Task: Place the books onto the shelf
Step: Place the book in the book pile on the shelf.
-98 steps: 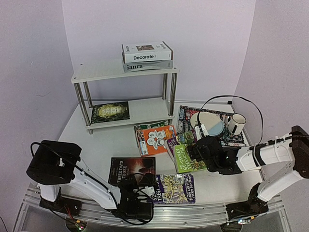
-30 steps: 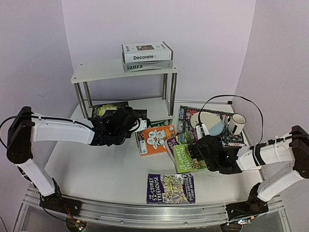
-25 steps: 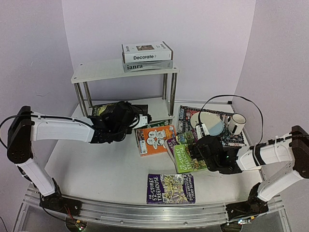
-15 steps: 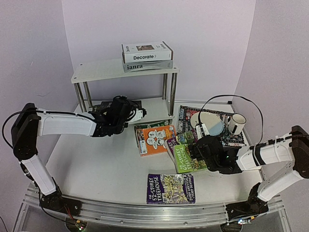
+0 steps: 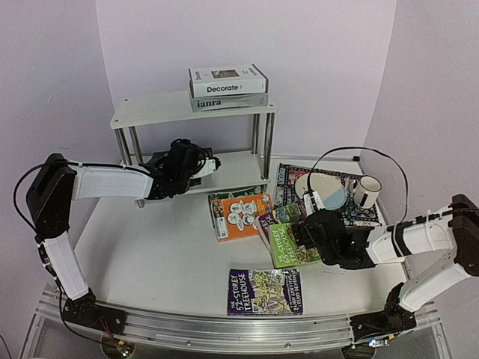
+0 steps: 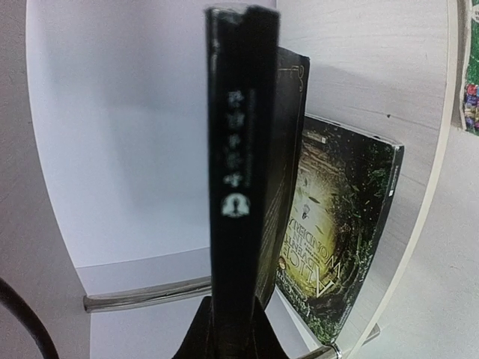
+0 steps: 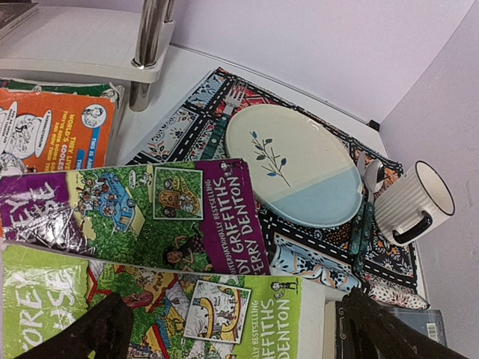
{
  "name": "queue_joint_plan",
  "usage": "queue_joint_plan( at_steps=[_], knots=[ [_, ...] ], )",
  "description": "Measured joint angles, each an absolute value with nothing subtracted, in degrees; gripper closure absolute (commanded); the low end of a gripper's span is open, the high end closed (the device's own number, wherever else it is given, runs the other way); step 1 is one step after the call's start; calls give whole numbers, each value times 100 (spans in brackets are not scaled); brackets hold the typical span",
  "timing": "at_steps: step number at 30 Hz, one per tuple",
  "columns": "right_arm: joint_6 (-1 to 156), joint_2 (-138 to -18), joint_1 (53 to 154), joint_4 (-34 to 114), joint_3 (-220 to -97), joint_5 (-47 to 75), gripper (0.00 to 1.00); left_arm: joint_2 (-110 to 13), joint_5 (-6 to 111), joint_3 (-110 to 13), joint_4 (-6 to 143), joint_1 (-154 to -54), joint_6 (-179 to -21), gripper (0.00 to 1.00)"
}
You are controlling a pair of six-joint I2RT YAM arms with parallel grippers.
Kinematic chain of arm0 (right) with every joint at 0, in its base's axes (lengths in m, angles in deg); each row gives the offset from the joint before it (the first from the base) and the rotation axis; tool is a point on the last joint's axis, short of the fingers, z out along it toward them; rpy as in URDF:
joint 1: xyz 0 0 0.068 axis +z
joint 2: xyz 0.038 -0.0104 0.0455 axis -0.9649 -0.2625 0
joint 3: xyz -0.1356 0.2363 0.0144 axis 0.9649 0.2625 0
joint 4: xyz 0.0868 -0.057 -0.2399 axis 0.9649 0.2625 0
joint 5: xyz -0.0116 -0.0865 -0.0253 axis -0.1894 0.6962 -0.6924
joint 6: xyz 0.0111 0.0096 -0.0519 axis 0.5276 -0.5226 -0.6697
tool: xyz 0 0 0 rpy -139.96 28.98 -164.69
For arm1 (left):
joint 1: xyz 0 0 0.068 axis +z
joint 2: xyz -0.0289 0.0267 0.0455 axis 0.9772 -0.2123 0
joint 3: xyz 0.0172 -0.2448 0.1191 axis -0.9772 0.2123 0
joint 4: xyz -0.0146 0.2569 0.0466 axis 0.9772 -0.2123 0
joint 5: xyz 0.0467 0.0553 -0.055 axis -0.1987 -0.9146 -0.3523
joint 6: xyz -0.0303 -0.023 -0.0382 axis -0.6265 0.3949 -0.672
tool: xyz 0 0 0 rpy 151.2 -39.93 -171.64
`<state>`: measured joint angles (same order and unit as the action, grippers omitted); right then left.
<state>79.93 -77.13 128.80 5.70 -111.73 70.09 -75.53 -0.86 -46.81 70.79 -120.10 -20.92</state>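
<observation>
Two books, the white "Decorate" (image 5: 227, 81) over the grey "ianra" (image 5: 223, 102), are sitting stacked on the top board of the shelf (image 5: 150, 114); we are counting them as shelved.

- Left gripper (image 5: 196, 164): reaching in between the shelf's two boards, pinching a dark book (image 6: 239, 149) by one edge so that it is standing on edge. We cannot tell whether it is touching the lower board.
- Green-and-gold book (image 6: 337, 239): lying flat on the shelf's lower board, just beside the held one.
- Right gripper (image 5: 308, 233): hanging in front of the shelf, off to its right, jaws spread wide and gripping nothing, over a green Treehouse book (image 5: 288, 245).
- Orange book (image 5: 243, 215): lying just in front of the shelf, overlapping its neighbours.
- Purple book (image 5: 266, 292): lying on the table (image 5: 150, 254), well in front of the shelf.
- Placemat (image 5: 288, 178), plate (image 5: 320, 189) and mug (image 5: 367, 191): sitting right of the shelf, not for shelving.

Risks, as we are judging them:
- The dark book is being held by a narrow pinch. Let go while upright, it could topple forward off the lower board.
- Pushed deeper, it could shove the green-and-gold book or knock a chrome leg.
- On the right, the overlapped books are inviting a grab of two at once.
</observation>
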Motion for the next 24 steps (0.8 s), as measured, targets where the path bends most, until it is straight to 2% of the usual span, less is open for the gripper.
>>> queue_joint_plan(
  at_steps=[12, 24],
  knots=[
    [7994, -7713, 12880, 570, -11173, 6989, 2, -7917, 149, -4688, 7080, -11414, -2099, 100],
    [7994, -7713, 12880, 570, -11173, 6984, 2, -7928, 548, -4673, 7084, -11238, -1938, 100]
  ],
)
